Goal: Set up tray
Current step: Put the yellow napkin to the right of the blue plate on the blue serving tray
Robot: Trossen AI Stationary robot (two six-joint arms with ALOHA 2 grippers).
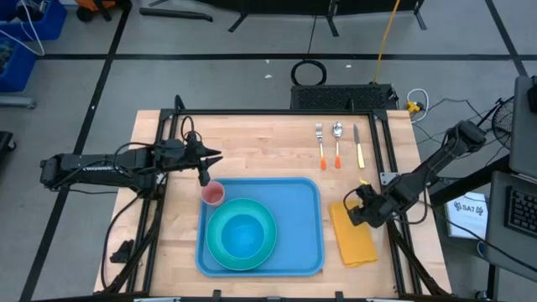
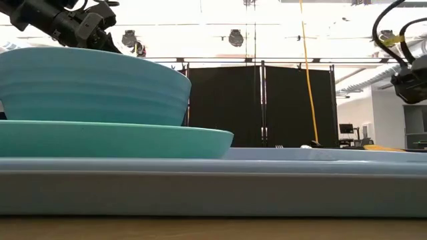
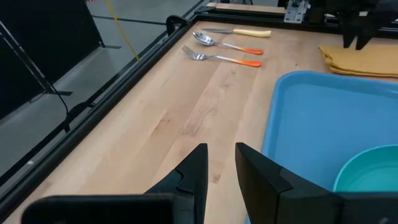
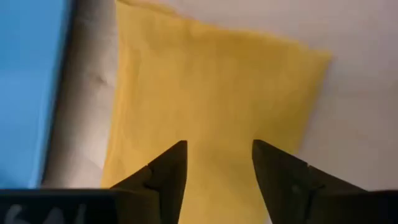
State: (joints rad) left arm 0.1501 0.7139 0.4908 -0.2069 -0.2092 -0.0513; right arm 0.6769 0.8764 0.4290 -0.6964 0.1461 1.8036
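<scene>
Blue plastic tray (image 1: 306,243), flat rectangle with rounded corners and raised rim, lies on the light wooden table (image 1: 260,155), between the two arms. Left gripper (image 1: 204,178) hangs at the tray's far left corner, next to a small pink cup (image 1: 213,195) that sits just inside that corner. Its fingers (image 3: 198,169) stand a narrow gap apart with nothing between them in the left wrist view. Right gripper (image 1: 356,211) is off the tray's right edge, over the yellow-orange folded napkin (image 1: 353,236), which lies on the wood just beside the tray. Its fingers (image 4: 169,167) are spread, nothing gripped, soft matte cloth visible between them. On the tray: round turquoise plate (image 1: 220,252) with a ribbed blue bowl (image 1: 243,236) on it. Far side of the table holds a fork (image 1: 320,143) and spoon (image 1: 337,144) with orange handles and a yellow-handled knife (image 1: 358,147), side by side, close to the tray's far right corner.
</scene>
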